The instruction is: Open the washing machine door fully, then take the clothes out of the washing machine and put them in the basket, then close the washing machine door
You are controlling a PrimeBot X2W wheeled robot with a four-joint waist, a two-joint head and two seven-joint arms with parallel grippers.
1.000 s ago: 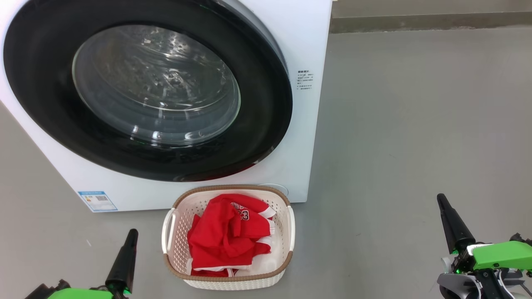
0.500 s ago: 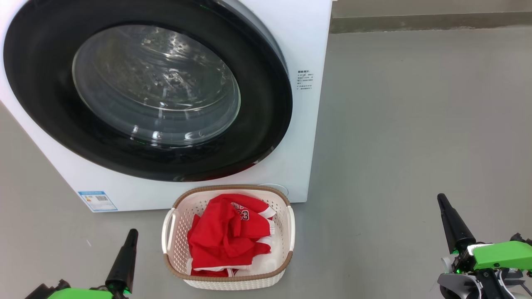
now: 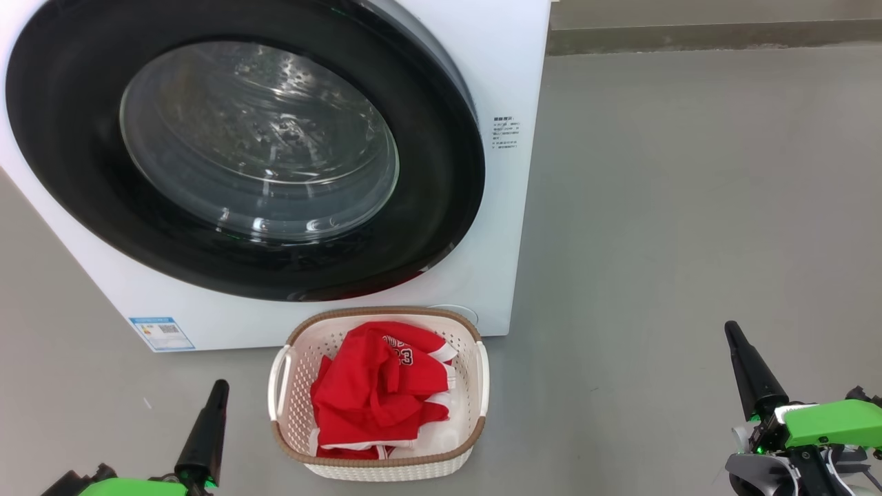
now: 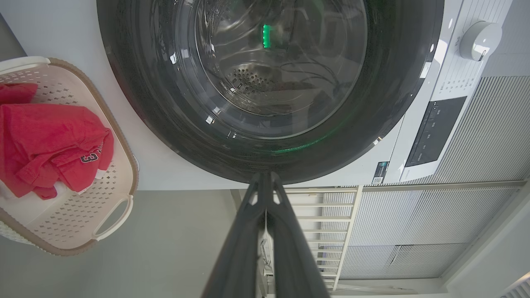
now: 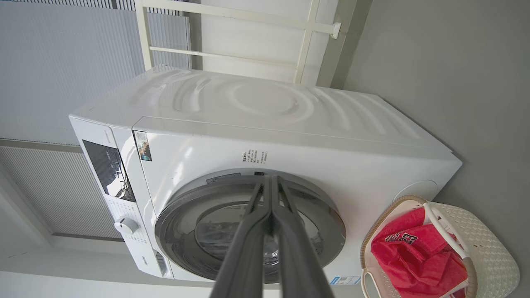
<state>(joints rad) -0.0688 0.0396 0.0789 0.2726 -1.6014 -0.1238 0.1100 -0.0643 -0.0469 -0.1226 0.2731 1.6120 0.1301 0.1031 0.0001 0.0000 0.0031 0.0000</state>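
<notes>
From the head: big white washing machine [image 3: 510, 83] on a grey floor [image 3: 689, 207], round door [image 3: 441, 172] closed flat against its front, wide glossy black rim around a bulging clear glass bowl. Small blue label [image 3: 161, 332] low on the front at the left; a patch of fine print [image 3: 505, 133] just right of the rim. On the floor just in front of the machine, the basket [image 3: 377, 463]: cream plastic, rounded rectangle, walls pierced with small holes, brown woven-look rim, white side handles. Inside it, the clothes [image 3: 375, 396]: red cloth crumpled in a heap, white striped trim, a white number [image 3: 406, 356] partly folded under. At the near left, the left hand [image 3: 219, 387]; at the near right, the right hand [image 3: 730, 329]; both well apart from basket and machine. Each a dark tapering point, fingers clenched together, grasping nothing.

Added by the left wrist: through the glass, the perforated steel drum [image 4: 252, 80]; a green glint [image 4: 266, 34] on the bowl; a round pale knob [image 4: 480, 40] and a dark flat display panel [image 4: 434, 130] on the control strip; ribbed grey wall panels [image 4: 488, 136] beyond.

Added by the right wrist: the machine's top [image 5: 265, 99], white sheet pressed into shallow ripples around an oval; a white railing [image 5: 306, 37] behind; the jersey print readable as 23. In both wrist views, long dark fingers pressed side by side, only a thin seam between them.
</notes>
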